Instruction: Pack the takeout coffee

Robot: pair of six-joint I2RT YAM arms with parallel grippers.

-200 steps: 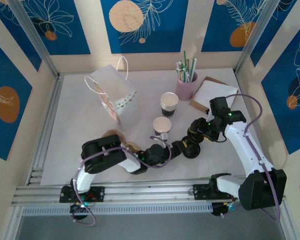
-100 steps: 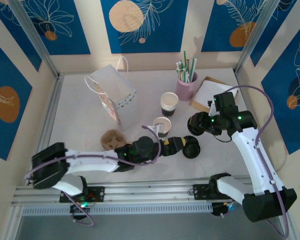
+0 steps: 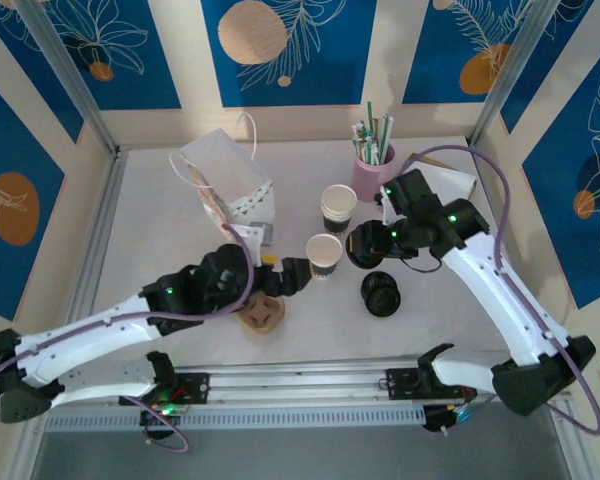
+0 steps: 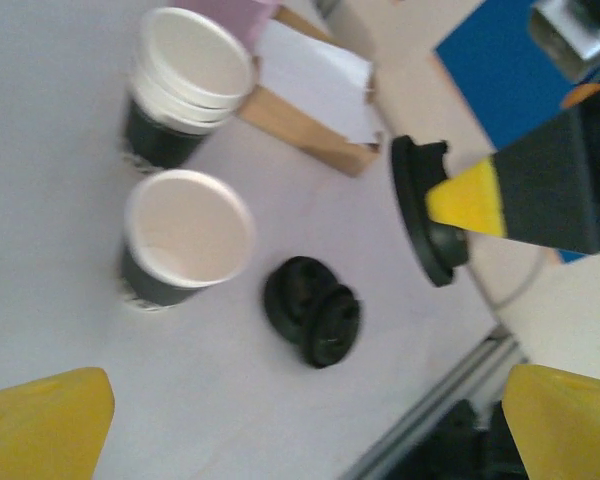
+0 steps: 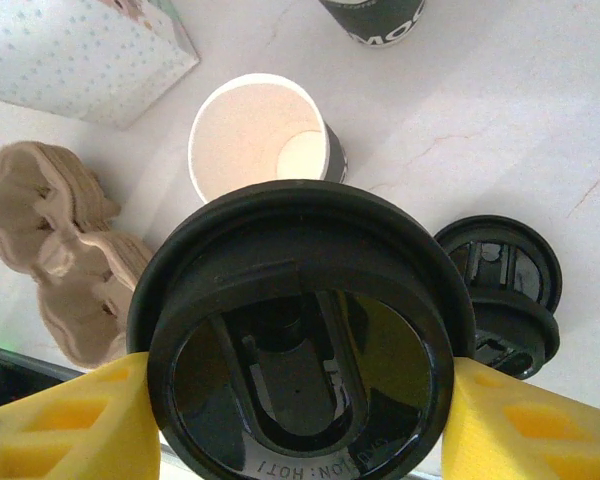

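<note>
One small paper cup [image 3: 324, 254] is seen upright near the middle of the white table [image 3: 145, 235]. It is lidless, with a white rim, a pale inside and a dark lower wall with small print. A black lid [image 5: 300, 350] is gripped by the right gripper [image 3: 368, 245], whose yellow fingers [image 5: 70, 425] are pressed on opposite sides of the lid's rim. The lid is held off the table just right of the cup, apart from it. The left gripper [image 3: 286, 272] is placed just left of the cup, jaws spread wide with nothing between them.

A stack of nested cups [image 3: 338, 208], also lidless, is stood just behind the cup, near but not touching. Loose black lids [image 3: 382, 294] are lying overlapped on the table to the cup's front right. A brown pulp cup carrier [image 3: 260, 312] is lying front left, partly covered by the left arm. A white paper bag [image 3: 225, 190] with handles is stood back left. A pink holder of straws [image 3: 372, 170] is stood at the back, and white napkins [image 4: 315, 85] on a brown board are seen beside it. The space in front of the bag is crossed by the left wrist.
</note>
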